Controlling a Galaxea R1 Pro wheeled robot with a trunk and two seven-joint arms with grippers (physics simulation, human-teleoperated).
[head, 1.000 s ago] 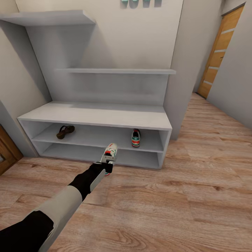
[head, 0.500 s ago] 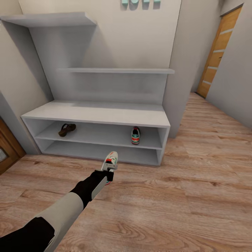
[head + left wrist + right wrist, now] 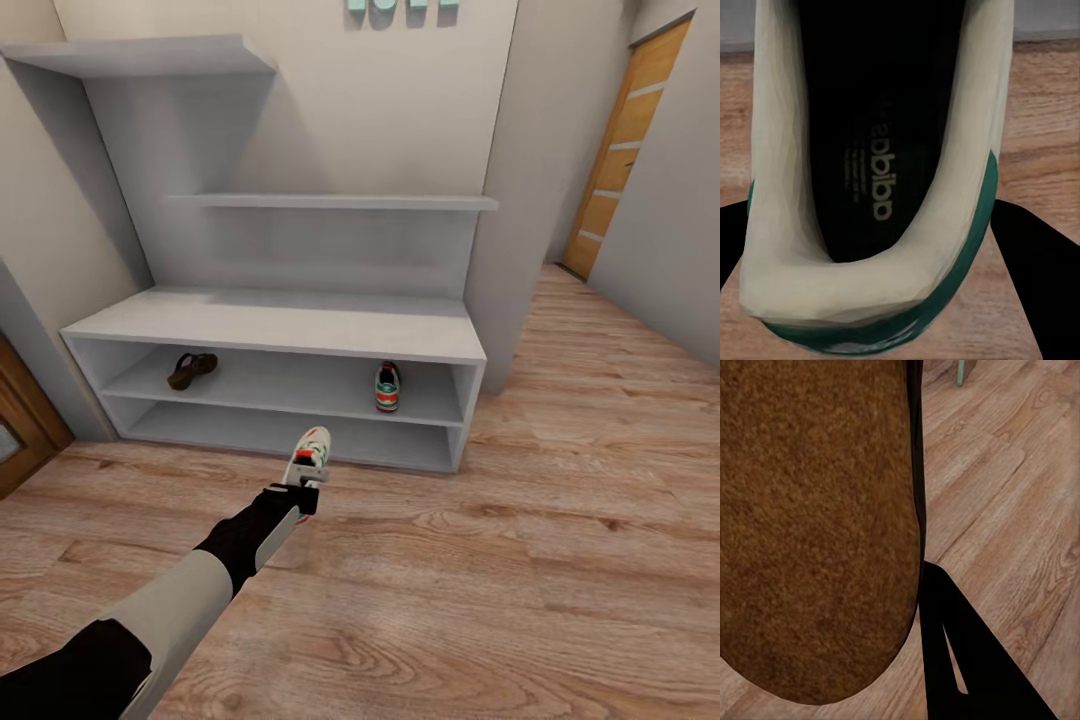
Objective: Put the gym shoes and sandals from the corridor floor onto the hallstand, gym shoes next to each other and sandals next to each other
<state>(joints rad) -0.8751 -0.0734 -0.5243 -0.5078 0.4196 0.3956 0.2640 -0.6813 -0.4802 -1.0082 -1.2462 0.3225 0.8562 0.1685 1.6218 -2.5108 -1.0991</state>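
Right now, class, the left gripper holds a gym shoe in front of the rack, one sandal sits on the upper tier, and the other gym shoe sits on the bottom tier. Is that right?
Not quite. The second gym shoe sits on the upper tier of the hallstand, the same tier as the sandal, not the bottom one; the head view shows it. The left gripper does hold a gym shoe in front of the rack.

two gym shoes: one (image 3: pixel 387 387) on the upper open shelf of the shoe rack (image 3: pixel 270 325), toward its right end, and one (image 3: pixel 309 455) held up in front of the rack's lower shelf, its dark inside seen close in the left wrist view (image 3: pixel 881 135). two sandals: one (image 3: pixel 191 369) on the rack's same upper open shelf, toward its left end, and one tan-brown footbed (image 3: pixel 814 525) close up in the right wrist view. one shoe rack.
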